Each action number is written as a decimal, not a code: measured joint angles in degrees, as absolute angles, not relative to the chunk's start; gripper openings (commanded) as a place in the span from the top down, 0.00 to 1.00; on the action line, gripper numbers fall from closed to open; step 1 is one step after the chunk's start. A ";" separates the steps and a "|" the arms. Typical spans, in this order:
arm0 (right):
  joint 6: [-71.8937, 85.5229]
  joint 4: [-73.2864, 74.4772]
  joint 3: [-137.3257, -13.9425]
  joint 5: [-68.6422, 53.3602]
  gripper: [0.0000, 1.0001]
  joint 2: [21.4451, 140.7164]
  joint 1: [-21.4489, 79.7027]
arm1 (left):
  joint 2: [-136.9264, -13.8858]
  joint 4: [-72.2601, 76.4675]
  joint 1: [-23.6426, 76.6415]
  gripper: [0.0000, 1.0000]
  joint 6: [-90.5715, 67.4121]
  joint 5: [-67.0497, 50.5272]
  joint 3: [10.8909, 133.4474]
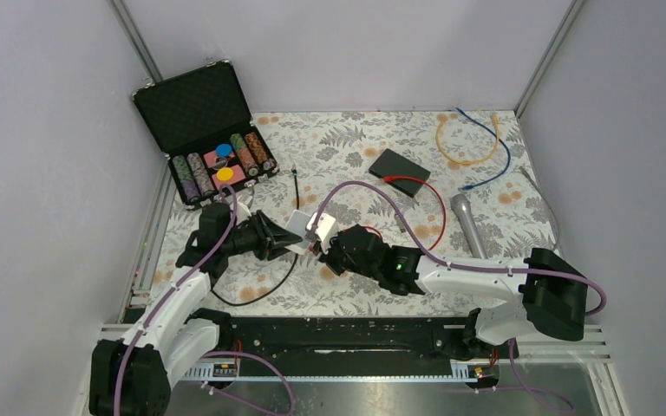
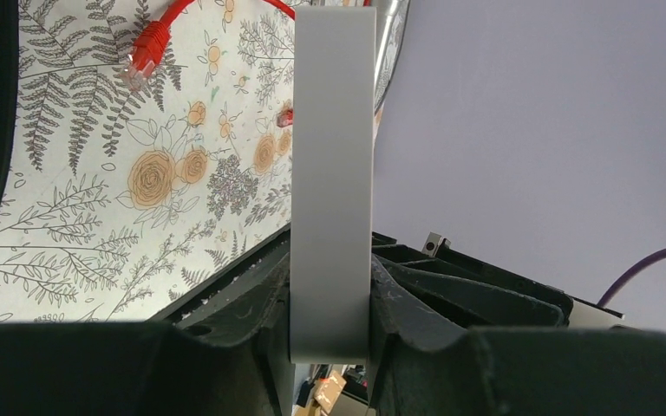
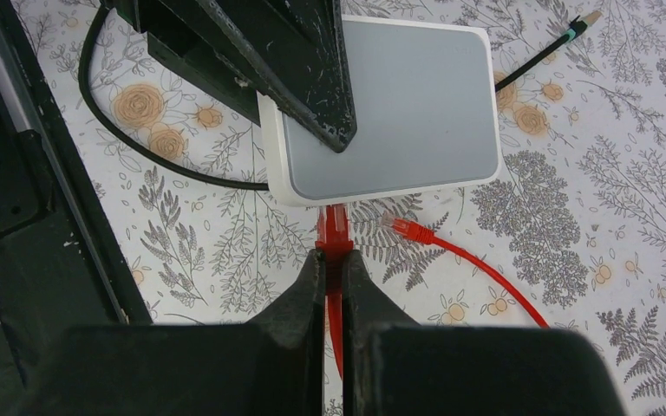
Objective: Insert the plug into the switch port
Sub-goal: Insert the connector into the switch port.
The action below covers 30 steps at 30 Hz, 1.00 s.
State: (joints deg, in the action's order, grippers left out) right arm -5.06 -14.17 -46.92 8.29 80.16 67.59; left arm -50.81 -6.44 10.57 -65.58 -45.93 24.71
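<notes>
The switch [image 1: 305, 230] is a small white box held well above the floral cloth, with my left gripper [image 1: 282, 238] shut on it. In the left wrist view the switch [image 2: 331, 173] stands edge-on between the jaws of the left gripper [image 2: 331, 277]. My right gripper [image 3: 333, 256] is shut on the red plug [image 3: 333, 227]. The plug's tip meets the near edge of the switch [image 3: 381, 113]; the port itself is hidden. The red cable's other plug [image 3: 403, 228] lies loose on the cloth just right of the held one.
An open poker chip case [image 1: 208, 130] stands at the back left. A black box [image 1: 399, 171], a microphone [image 1: 468, 225] and yellow and blue cables [image 1: 468, 143] lie to the right. A black cable [image 1: 260, 290] loops under the left arm.
</notes>
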 measured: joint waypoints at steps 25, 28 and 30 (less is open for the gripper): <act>-7.35 -11.81 -45.93 0.16 1.00 81.82 63.16 | -53.15 -4.67 18.63 1.00 -65.19 -37.04 23.75; -8.16 -11.81 -45.52 -3.60 1.00 81.80 61.69 | -53.80 -4.82 19.20 1.00 -64.99 -37.06 23.83; -8.60 -11.53 -45.47 -5.32 1.00 81.82 61.36 | -54.04 -7.44 19.51 1.00 -63.55 -36.95 24.93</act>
State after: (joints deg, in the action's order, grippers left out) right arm -8.60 -11.53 -45.47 -5.32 81.82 61.36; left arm -54.04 -7.44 19.51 -63.55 -36.95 24.93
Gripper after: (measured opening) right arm 0.053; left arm 0.276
